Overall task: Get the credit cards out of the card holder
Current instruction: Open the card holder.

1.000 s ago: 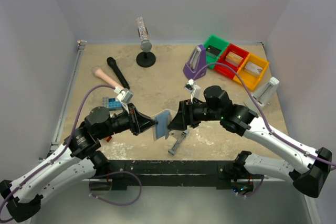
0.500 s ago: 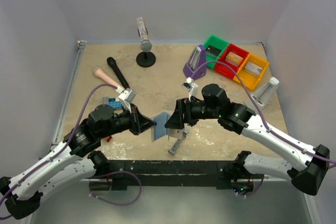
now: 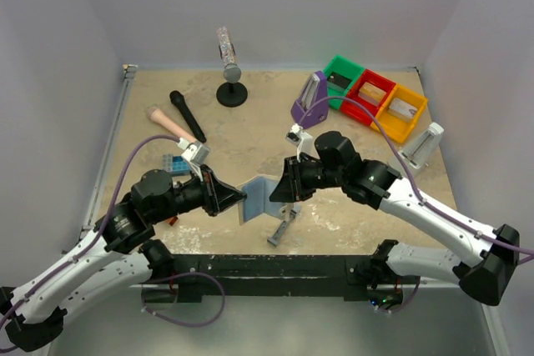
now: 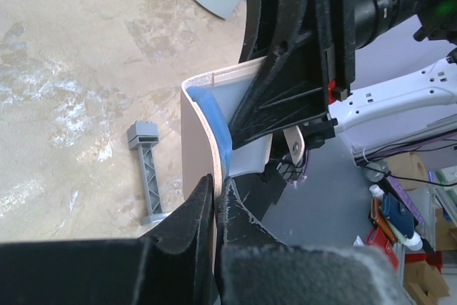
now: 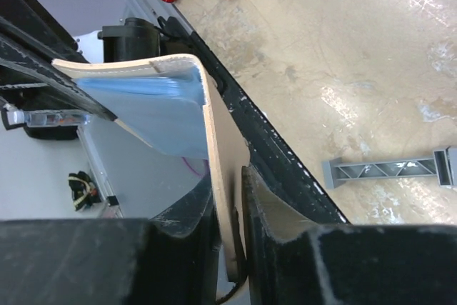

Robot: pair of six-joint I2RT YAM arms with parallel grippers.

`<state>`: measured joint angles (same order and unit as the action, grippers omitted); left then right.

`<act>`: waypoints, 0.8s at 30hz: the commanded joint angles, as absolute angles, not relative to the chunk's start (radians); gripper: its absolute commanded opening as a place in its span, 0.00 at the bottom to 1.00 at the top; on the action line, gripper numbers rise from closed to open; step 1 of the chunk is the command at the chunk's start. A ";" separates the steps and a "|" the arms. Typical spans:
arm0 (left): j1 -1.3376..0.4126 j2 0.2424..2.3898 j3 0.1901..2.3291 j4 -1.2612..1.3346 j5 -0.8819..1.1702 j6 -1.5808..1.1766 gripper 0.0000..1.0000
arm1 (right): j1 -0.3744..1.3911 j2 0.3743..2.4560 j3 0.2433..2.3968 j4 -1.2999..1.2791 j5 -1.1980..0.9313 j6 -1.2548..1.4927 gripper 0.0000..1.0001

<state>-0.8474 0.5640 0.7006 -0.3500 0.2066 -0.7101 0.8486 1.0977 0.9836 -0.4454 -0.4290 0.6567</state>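
The card holder [image 3: 258, 195] hangs above the table's front middle, bent open in a V, tan outside and pale blue inside. My left gripper [image 3: 243, 198] is shut on the edge of its left half [image 4: 194, 141], the fingertips [image 4: 203, 194] pinching the tan leaf. My right gripper [image 3: 274, 194] is shut on the other half [image 5: 223, 155], which runs down between its two fingers [image 5: 265, 201]. The blue lining [image 5: 153, 101] shows in the right wrist camera. The credit cards are hidden; none shows in any view.
A narrow grey metal bar [image 3: 284, 224] lies on the table just below the card holder. A blue toy brick [image 3: 175, 162] sits behind the left arm. A black microphone [image 3: 187, 116], a stand [image 3: 231, 89], a purple object [image 3: 311, 99] and coloured bins [image 3: 372, 91] stand further back.
My right gripper has closed on the card holder's free half. The holder now stands spread between both grippers. The left grip has not changed.
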 commanded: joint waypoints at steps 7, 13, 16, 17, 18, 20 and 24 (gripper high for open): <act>-0.853 0.529 0.675 -0.235 0.247 -0.684 0.06 | 0.845 1.040 0.989 -0.425 -0.440 0.624 0.00; -0.853 0.526 0.672 -0.232 0.247 -0.681 0.16 | 0.845 1.034 0.971 -0.373 -0.483 0.644 0.00; -0.853 0.525 0.670 -0.232 0.248 -0.678 0.24 | 0.845 1.034 0.965 -0.356 -0.500 0.650 0.00; -0.853 0.526 0.672 -0.232 0.249 -0.678 0.28 | 0.845 1.032 0.963 -0.350 -0.503 0.652 0.00; -0.854 0.525 0.670 -0.230 0.249 -0.678 0.32 | 0.845 1.032 0.962 -0.345 -0.508 0.652 0.00; -0.853 0.526 0.667 -0.226 0.253 -0.675 0.35 | 0.845 1.029 0.957 -0.333 -0.514 0.655 0.00; -0.854 0.525 0.658 -0.207 0.268 -0.670 0.30 | 0.844 1.026 0.951 -0.321 -0.520 0.661 0.00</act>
